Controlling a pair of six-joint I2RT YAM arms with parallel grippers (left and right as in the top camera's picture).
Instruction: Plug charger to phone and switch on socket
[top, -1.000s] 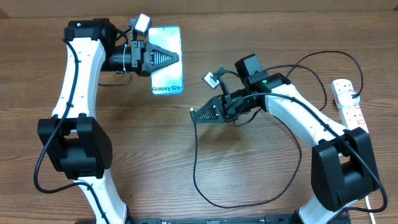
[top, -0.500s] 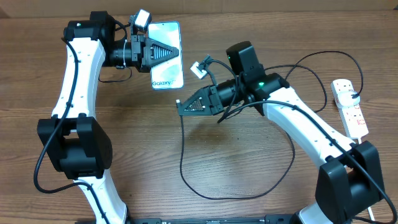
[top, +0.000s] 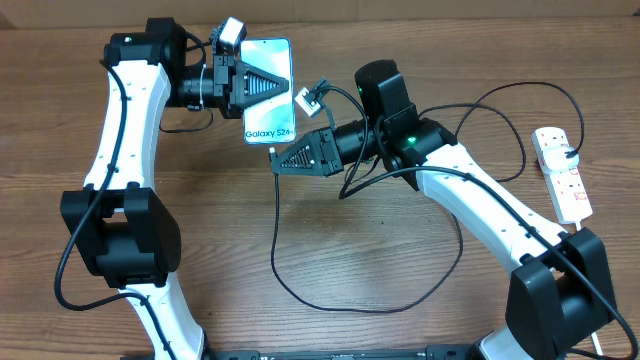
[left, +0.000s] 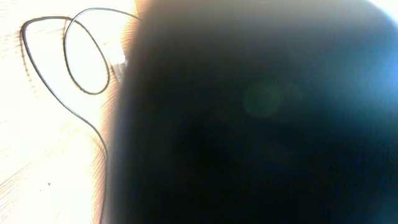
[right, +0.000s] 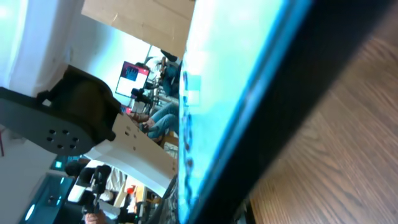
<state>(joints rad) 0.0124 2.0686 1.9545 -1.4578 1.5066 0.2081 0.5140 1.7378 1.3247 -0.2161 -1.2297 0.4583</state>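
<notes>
The phone (top: 270, 120), screen lit light blue, is held above the table with my left gripper (top: 280, 88) shut on its upper half. My right gripper (top: 277, 158) is shut on the connector end of the charger (top: 276, 230). Its tip sits just below the phone's bottom edge, and whether they touch I cannot tell. The thin black cable hangs from that tip and loops over the table. In the right wrist view the phone's (right: 249, 81) glowing screen and black edge cut diagonally across the middle. The phone's dark back (left: 261, 124) blocks most of the left wrist view. The socket (top: 562, 175) lies at the far right.
The charger cable (top: 500, 100) arcs along the back right toward the socket, and its loops (left: 87, 56) show at the upper left of the left wrist view. The wooden table (top: 400, 260) carries the cable's slack between the arm bases.
My right gripper has carried the cable end left and up, from mid-table to just under the phone's bottom edge. The left gripper kept hold of the phone, shifting it only slightly.
</notes>
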